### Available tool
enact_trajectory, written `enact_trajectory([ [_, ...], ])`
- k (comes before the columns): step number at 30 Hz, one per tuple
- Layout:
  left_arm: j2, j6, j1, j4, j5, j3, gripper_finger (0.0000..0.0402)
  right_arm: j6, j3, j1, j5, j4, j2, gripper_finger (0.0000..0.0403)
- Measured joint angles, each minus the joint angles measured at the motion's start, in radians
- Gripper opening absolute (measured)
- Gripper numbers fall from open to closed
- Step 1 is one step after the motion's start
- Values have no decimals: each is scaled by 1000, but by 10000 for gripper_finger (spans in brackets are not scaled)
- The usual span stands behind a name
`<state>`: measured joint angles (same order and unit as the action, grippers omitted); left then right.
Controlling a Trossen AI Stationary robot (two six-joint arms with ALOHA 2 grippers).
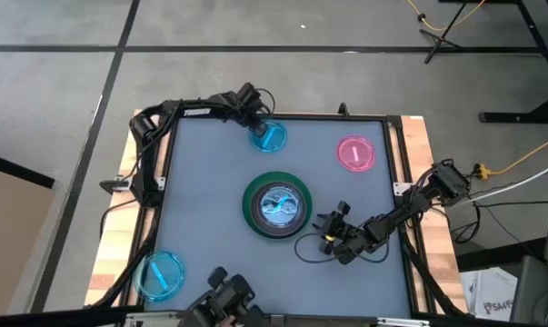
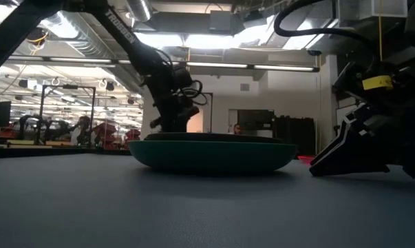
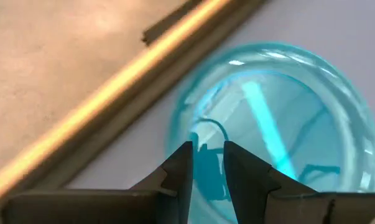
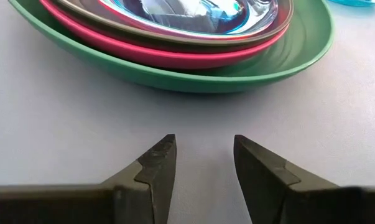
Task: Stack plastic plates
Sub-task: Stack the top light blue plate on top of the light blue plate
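A stack (image 1: 276, 207) stands mid-table: a dark green plate (image 4: 280, 62) at the bottom, then a hot-pink plate (image 4: 193, 57), a dark grey one and a shiny translucent small plate (image 4: 193, 9). My right gripper (image 4: 204, 162) is open, low over the table just right of the stack, touching nothing. At the far edge my left gripper (image 3: 207, 168) is part open above a translucent blue plate (image 1: 270, 136). A translucent pink plate (image 1: 356, 153) lies far right, and another blue plate (image 1: 160, 275) lies near left. My left gripper comes from above, pointing down, at the blue plate's rim (image 3: 178, 134) on its far-left side. Both fingers are still above the plate, near its rim. The plate still lies on the table.
The table's raised far frame (image 3: 131, 81) runs close behind the left gripper. Bare table lies between the stack and the blue plate near left. A black cable loop (image 1: 310, 250) lies by the right gripper. A camera mount (image 1: 226, 300) sits at the near edge.
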<state>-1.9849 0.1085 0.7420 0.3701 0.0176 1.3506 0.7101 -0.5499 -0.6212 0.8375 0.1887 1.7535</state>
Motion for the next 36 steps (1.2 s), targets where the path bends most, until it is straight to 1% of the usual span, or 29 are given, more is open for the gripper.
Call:
enact_trajectory([
  [8, -22, 11, 68, 27, 26, -1, 84, 1, 0, 0, -1, 8, 0, 159],
  [12, -38, -12, 67, 19, 35, -1, 84, 4, 0, 0, -5, 31, 0, 159],
  [15, -53, -16, 67, 19, 65, -1, 84, 3, 0, 0, -5, 32, 0, 159],
  [21, -53, -16, 67, 13, 86, -1, 84, 0, 0, 0, -4, 34, 0, 159],
  [25, -63, -39, 68, 7, 135, 0, 84, 0, 0, 0, -3, 35, 0, 159],
  [30, -99, -43, 67, 7, 134, 2, 84, 0, 0, 0, -3, 36, 0, 159],
  [34, -103, -88, 67, 8, 140, 3, 83, 0, 0, 0, -2, 49, 0, 159],
  [36, -101, -98, 64, 8, 147, 3, 75, 0, 0, 0, -1, 49, 0, 159],
])
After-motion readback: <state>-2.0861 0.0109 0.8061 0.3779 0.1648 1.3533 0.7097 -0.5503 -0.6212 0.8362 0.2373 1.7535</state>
